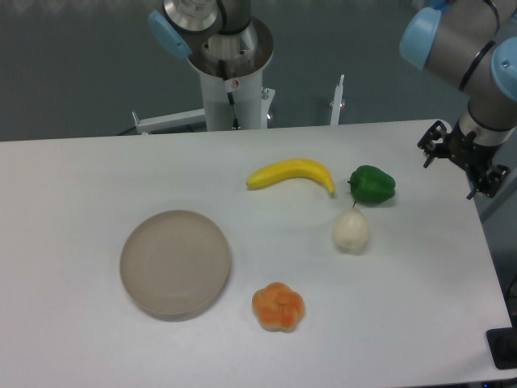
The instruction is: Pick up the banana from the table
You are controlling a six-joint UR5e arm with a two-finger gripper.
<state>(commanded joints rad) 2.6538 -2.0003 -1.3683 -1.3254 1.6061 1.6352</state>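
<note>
The banana [292,173] lies on the counter [81,178] just left of the pepper [372,184]. The hand [462,162] hangs well right of the pepper; its fingers are apart. Best approach: descend over the banana's middle, fingers spanning its width.

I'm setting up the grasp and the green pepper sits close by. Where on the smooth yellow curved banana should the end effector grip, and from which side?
Probably the mid-body of the smooth yellow curved banana, from straight above, fingers closing across its narrow width. It lies flat on the white table, and its right tip nears the glossy green pepper, so the middle leaves more room.
</note>
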